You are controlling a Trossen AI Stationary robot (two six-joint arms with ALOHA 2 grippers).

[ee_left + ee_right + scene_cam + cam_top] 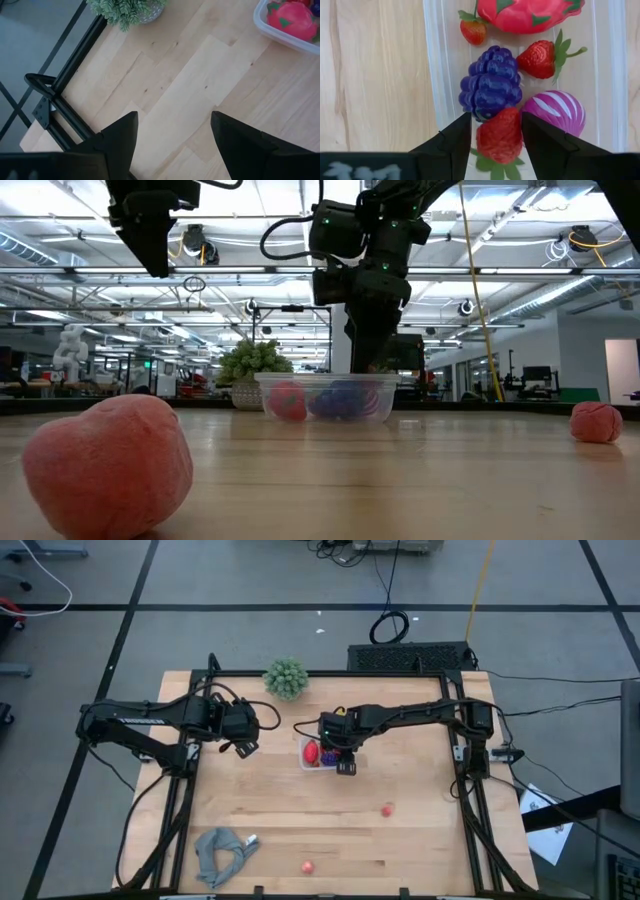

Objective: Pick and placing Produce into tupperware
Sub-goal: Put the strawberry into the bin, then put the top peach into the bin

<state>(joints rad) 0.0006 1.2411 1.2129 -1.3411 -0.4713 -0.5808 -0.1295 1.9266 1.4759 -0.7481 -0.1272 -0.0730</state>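
Note:
The clear tupperware (pixel 303 764) stands mid-table. It holds a pink dragon fruit (pixel 530 12), purple grapes (pixel 491 82), two small strawberries (pixel 540 59) and a magenta striped piece (pixel 555 112). My right gripper (pixel 496 135) reaches down into it from above, fingers apart, with another strawberry (pixel 500 132) between them, over the container's floor. Two red produce pieces lie loose on the table (pixel 386 809) (pixel 307 867). My left gripper (pixel 172 125) hangs open and empty above bare wood, left of the tupperware. My right gripper's fingers stand on either side of the strawberry's body (pixel 485 135), coming from above. A narrow gap shows beside one finger (pixel 462 137). Whether the other finger (pixel 535 137) touches the berry, I cannot tell.
A green bushy ball (pixel 286 677) sits at the table's far edge, behind the tupperware. A grey cloth (pixel 222 852) lies at the near left corner. Black frame rails (pixel 470 810) run along both table sides. Bare wood lies between the container and the near edge.

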